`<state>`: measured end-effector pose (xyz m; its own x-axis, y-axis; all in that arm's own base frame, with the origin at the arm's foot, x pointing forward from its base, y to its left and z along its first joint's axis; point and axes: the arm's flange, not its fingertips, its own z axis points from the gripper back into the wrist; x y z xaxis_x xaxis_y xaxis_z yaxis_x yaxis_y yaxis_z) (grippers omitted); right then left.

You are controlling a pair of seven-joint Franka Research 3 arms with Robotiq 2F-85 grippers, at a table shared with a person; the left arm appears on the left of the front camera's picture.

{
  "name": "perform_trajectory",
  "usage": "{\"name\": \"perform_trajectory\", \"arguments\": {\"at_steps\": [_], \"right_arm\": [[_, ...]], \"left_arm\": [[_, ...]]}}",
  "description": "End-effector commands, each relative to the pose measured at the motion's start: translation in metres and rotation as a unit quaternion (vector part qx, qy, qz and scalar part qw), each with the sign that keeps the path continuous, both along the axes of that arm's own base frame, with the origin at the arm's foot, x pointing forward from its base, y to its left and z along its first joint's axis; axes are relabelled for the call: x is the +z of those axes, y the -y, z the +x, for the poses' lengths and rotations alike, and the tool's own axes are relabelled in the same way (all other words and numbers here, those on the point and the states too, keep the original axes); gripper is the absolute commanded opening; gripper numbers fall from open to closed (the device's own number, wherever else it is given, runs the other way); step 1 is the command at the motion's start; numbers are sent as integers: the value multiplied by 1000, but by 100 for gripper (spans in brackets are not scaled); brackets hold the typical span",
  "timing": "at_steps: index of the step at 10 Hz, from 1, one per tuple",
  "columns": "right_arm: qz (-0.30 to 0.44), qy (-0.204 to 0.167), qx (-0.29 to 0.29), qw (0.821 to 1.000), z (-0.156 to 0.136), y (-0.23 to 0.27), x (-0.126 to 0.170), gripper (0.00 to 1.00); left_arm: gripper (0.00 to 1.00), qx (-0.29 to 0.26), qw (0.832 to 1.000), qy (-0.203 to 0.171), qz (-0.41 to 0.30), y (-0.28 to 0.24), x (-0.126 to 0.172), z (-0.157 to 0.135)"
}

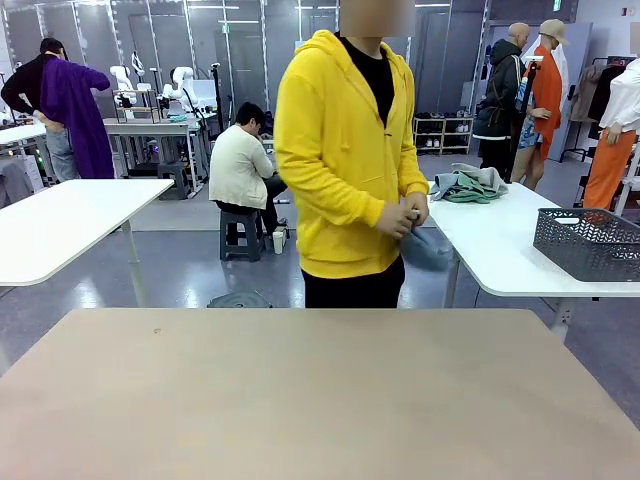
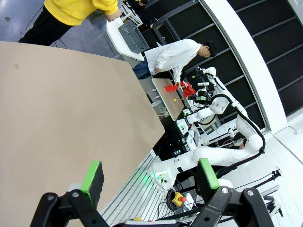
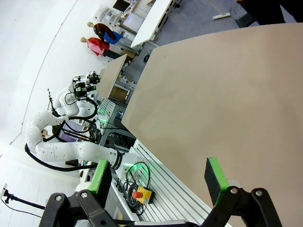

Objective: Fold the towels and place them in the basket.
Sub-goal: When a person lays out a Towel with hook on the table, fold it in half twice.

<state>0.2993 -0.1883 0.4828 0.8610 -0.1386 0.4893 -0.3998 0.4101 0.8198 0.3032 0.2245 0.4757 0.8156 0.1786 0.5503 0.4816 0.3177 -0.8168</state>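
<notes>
A person in a yellow hoodie stands at the far side of the beige table (image 1: 300,390) and holds a pale grey-blue towel (image 1: 428,250) in both hands at waist height. A heap of towels (image 1: 468,185), sea-green and grey, lies on the white side table (image 1: 500,250) behind to the right. The dark grey lattice basket (image 1: 590,243) stands on that same table's right end, and it also appears far off as the basket (image 2: 131,37). My left gripper (image 2: 150,176) hangs open above the beige tabletop near its edge. My right gripper (image 3: 158,178) is open too, over the table's opposite edge, holding nothing.
Another white table (image 1: 60,225) stands at the left beyond the beige one. A seated person (image 1: 240,170) and others are farther back in the room. Aluminium framing and a red stop button (image 3: 140,194) lie below the table's edge.
</notes>
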Motion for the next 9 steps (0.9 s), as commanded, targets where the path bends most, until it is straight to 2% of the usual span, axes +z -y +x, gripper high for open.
{"name": "perform_trajectory", "arguments": {"at_steps": [1,9], "right_arm": [[0,7,2,1000,-1,1,0,100],[0,7,2,1000,-1,1,0,100]], "left_arm": [[100,-5,1000,4,-6,-1,0,-1],[100,-5,1000,4,-6,-1,0,-1]]}}
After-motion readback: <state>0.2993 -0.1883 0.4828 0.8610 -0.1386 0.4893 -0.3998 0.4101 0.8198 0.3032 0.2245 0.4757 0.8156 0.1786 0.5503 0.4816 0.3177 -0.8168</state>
